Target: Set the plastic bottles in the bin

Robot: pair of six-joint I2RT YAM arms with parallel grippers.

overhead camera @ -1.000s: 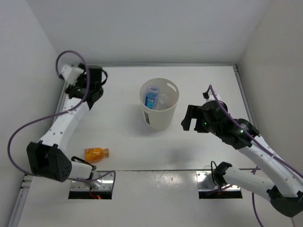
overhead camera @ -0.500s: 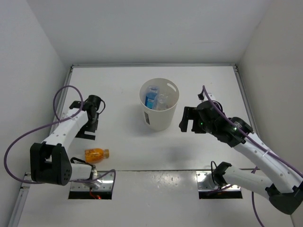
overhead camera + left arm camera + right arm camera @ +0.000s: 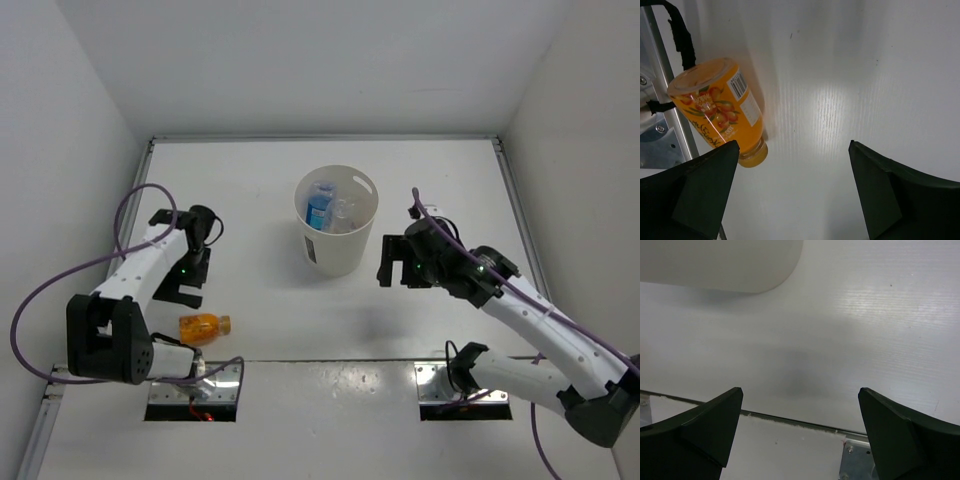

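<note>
The short orange bottle [image 3: 204, 324] lies on its side near the left front of the table; in the left wrist view it [image 3: 720, 107] lies left of the open jaws. My left gripper [image 3: 184, 284] is open and empty, just behind the bottle and apart from it [image 3: 794, 150]. The cream-white bin [image 3: 340, 255] stands upright mid-table, holding the blue bottle [image 3: 320, 205] and clear bottles [image 3: 346, 210]. My right gripper [image 3: 392, 262] is open and empty just right of the bin; the right wrist view [image 3: 800, 395] shows the bin's wall [image 3: 720, 265] at the top left.
Metal base plates of the arms [image 3: 195, 392] [image 3: 465, 390] sit at the near edge. A metal rail [image 3: 660, 100] runs along the table's left edge beside the orange bottle. White walls enclose the left, back and right sides.
My left arm has swung from the far left back corner toward the near side, ending just behind the orange bottle. My right gripper has moved slightly left, closer to the bin.
</note>
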